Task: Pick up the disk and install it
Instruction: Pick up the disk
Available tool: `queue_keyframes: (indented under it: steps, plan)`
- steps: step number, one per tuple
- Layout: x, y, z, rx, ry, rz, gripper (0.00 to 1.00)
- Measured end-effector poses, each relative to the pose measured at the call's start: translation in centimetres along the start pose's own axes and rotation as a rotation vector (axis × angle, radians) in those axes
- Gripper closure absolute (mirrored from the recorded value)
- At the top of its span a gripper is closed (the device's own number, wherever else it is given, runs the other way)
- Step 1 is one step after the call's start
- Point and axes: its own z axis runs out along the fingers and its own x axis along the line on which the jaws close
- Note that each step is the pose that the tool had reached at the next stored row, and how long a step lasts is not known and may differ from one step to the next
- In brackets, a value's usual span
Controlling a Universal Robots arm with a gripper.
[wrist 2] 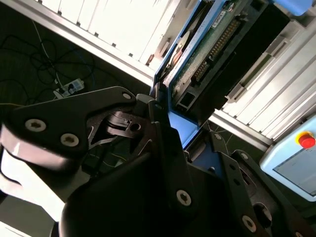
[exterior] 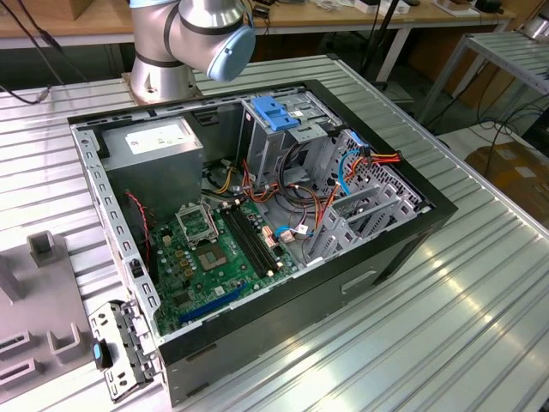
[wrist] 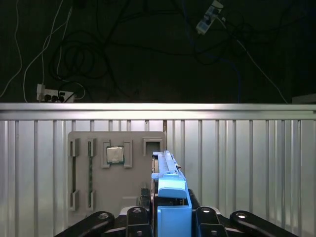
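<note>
Black gripper (wrist: 170, 212) jaws clamp the disk (wrist: 168, 173), which stands on edge between and beyond them. Keeping that hold square, I judge, guards against tilt or slip. Past the jaws lies a grey fixture plate (wrist: 123, 190); ribbed table (wrist: 247, 163) lies open either side, its edge farther on.

Nothing written can be made out. The white sticker (exterior: 157, 137) on the grey power-supply box (exterior: 165, 176) carries small dark print, too fine to read in the exterior view. In the second wrist view, the disk (wrist 2: 197, 59) shows its green circuit board without legible marks, and the pale screen (wrist 2: 296, 173) below the red button (wrist 2: 306, 139) is unreadable.
</note>
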Motion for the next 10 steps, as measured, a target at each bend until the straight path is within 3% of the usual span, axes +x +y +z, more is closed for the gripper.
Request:
queue_keyframes:
  steps: [10]
  plan:
    - [-0.04,0.0,-1.05,-0.002,-0.0006,0.0,0.63]
